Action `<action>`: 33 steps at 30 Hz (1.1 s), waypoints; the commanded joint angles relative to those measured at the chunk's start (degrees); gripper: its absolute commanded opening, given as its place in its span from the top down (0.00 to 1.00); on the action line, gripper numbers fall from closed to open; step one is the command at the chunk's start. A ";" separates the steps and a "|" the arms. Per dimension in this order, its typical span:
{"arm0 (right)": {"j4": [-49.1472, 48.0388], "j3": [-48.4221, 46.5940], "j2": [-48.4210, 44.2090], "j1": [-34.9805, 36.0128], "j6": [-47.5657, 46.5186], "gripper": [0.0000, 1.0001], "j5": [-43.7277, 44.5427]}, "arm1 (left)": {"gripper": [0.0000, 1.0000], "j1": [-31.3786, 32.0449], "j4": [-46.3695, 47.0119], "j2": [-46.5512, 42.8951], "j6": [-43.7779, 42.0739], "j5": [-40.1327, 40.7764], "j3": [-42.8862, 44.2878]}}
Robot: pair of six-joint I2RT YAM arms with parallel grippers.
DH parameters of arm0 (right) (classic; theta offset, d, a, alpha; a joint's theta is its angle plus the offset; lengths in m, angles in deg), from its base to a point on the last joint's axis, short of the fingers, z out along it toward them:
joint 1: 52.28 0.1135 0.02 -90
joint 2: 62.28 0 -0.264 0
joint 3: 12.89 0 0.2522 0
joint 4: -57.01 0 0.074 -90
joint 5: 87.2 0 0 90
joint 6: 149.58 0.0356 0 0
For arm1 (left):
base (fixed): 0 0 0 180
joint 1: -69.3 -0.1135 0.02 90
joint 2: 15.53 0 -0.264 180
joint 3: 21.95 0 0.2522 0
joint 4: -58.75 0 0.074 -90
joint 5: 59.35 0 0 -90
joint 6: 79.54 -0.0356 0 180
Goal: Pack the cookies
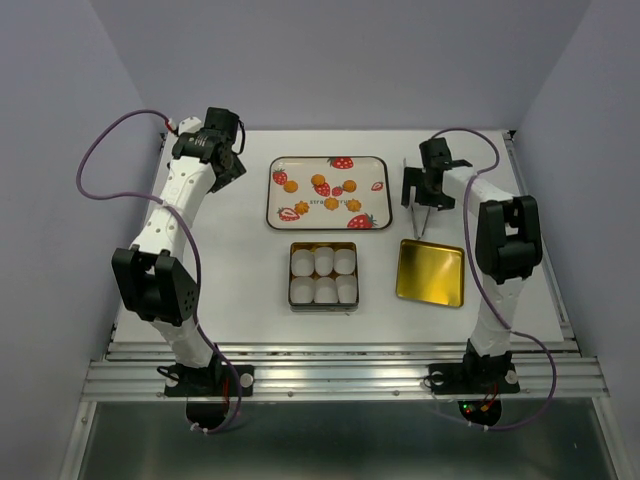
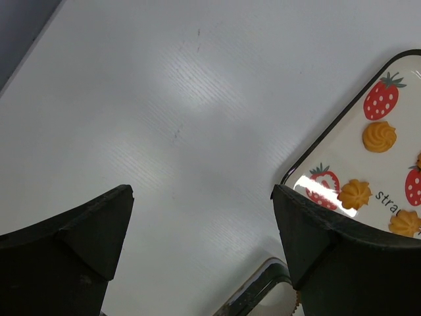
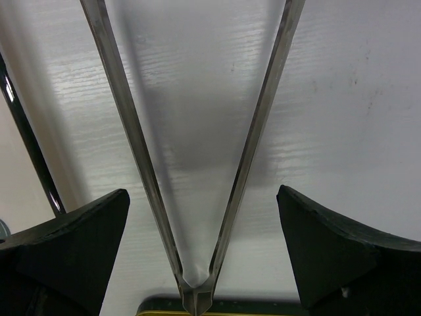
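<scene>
Several small orange-yellow cookies (image 1: 318, 181) lie on a white strawberry-printed tray (image 1: 380, 165) at the back centre. Four of them show in the left wrist view (image 2: 379, 136), on the tray (image 2: 342, 125). A square tin (image 1: 323, 247) with white paper cups sits in front of the tray. My left gripper (image 1: 233, 168) is open and empty, left of the tray, with bare table between its fingers (image 2: 99, 224). My right gripper (image 1: 427, 193) is open over metal tongs (image 1: 422, 218) that lie on the table. The tongs (image 3: 260, 131) sit between its fingers (image 3: 85, 230), untouched.
A gold tin lid (image 1: 431, 272) lies right of the tin, just in front of the tongs' joint; its edge shows in the right wrist view (image 3: 263, 308). The tin's corner (image 2: 260, 289) shows low in the left wrist view. Grey walls enclose the table.
</scene>
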 commanded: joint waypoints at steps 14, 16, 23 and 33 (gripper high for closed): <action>-5.84 1.10 2.08 0.52 -1.72 0.03 2.04 | 0.01 0.32 1.10 -4.53 1.08 3.63 -3.72; -6.28 1.89 2.17 0.52 -1.63 0.12 2.31 | 0.01 0.32 1.19 -4.61 1.08 3.89 -3.98; -6.89 2.77 2.61 0.52 -1.72 0.17 1.78 | 0.01 0.32 1.98 -4.97 -0.24 4.95 -4.25; -6.98 6.63 0.77 0.52 -1.20 0.27 3.54 | 0.01 0.32 1.98 -5.14 -0.24 5.56 -5.04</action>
